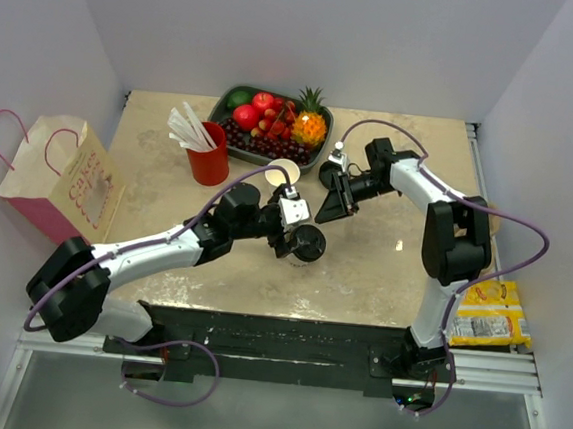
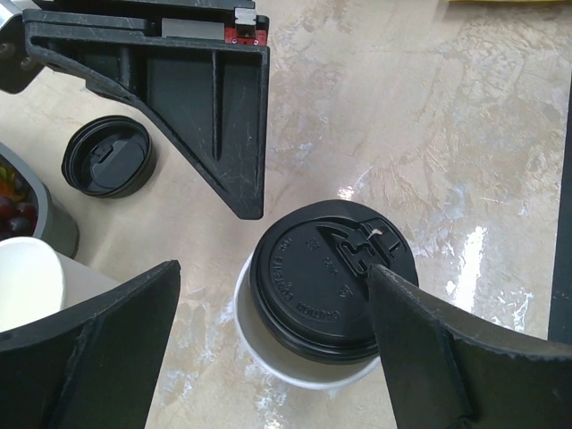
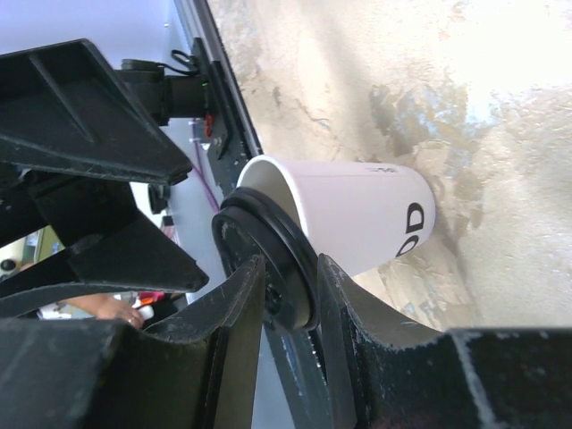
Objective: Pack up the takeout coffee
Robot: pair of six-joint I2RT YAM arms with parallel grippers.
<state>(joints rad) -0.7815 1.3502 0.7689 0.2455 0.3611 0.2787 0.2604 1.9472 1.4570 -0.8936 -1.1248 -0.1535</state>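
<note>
The takeout coffee stands upright near the middle of the table. Its base is on the surface and its black lid sits loose and askew on top, so the long axis goes straight up and the mouth points upward. The drinking tab sits at the lid's edge beside one finger of the left gripper. This gripper is spread wide around the cup: one finger reaches over the lid's rim, whether touching or not I cannot tell, and the other is apart from the wall, so the cup is not gripped. The right gripper hangs just beside the lid with only a narrow gap between its fingers, and it appears to hold nothing. A spare lid lies flat a little apart, and a lidless white cup stands near. The paper bag waits at the left edge, well apart. By my judgement the lidding is not done; what is left is setting the lid straight and pressing it on, the grasp, the carry and the lowering into the bag.
</note>
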